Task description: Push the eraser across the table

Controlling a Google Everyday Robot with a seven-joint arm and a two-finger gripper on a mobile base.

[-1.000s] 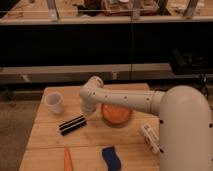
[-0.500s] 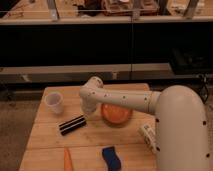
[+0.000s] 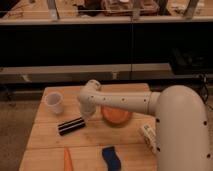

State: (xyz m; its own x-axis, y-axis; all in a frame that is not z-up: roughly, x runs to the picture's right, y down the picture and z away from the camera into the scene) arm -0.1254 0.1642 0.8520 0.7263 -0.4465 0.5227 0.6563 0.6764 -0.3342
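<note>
The eraser (image 3: 71, 125), a black bar with a thin white stripe, lies at a slant on the light-wood plank table (image 3: 50, 140), left of centre. My white arm reaches in from the right, bends at an elbow, and points down. The gripper (image 3: 86, 114) is at its tip, just right of and above the eraser's right end, close to touching it.
A white cup (image 3: 54, 102) stands at the back left. An orange bowl (image 3: 116, 115) sits right of the gripper, partly behind the arm. An orange carrot (image 3: 67, 159) and a blue curved object (image 3: 112, 158) lie at the front edge. A small white thing (image 3: 148, 135) lies at the right.
The arm's wide near part has shifted slightly. The eraser has shifted slightly left; the other objects stay where they were.
</note>
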